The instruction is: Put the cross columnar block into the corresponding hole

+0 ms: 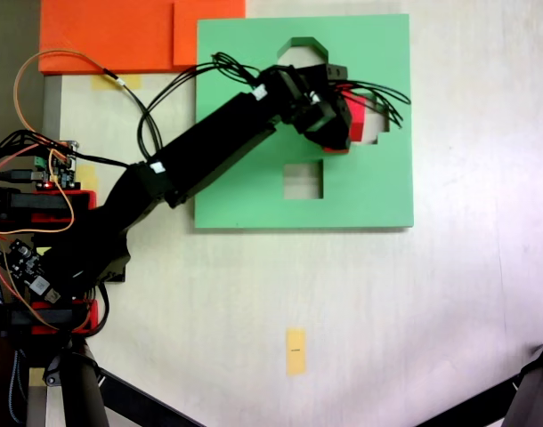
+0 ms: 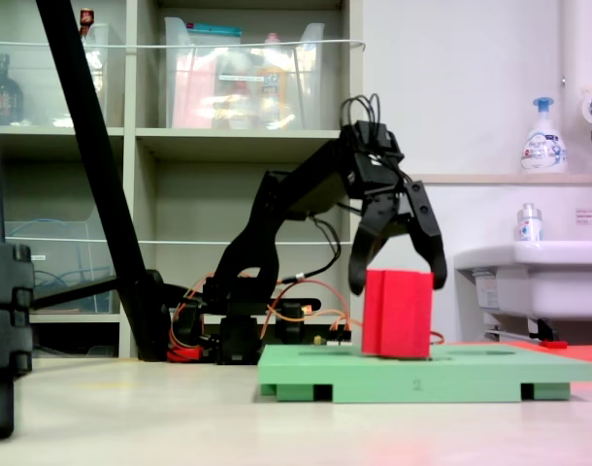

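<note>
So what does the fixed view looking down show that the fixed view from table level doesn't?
Only from above: the square cutout, the octagonal cutout and the yellow tape strip. Only from table level: the end effector with its jaws open astride the upright red block, plus the soap bottle and the sink. Both fixed views share the arm, the green board and the block.

Open claw straddles red block; board's left side free.
</note>
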Controlling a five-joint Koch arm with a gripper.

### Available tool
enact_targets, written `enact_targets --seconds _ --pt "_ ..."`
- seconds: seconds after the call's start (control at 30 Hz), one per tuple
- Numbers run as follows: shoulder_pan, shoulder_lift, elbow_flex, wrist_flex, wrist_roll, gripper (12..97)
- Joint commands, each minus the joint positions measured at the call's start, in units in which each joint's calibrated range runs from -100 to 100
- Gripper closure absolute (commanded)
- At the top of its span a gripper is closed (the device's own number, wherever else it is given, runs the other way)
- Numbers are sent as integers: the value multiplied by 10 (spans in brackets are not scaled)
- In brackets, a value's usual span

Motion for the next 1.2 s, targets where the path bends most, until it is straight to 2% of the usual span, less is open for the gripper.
enact_targets --seconds 0.0,0.83,1.17 --pt "-3 -7 42 59 -7 722" --pt "-7 -23 59 143 -16 722" --pt "-6 43 59 165 -16 722"
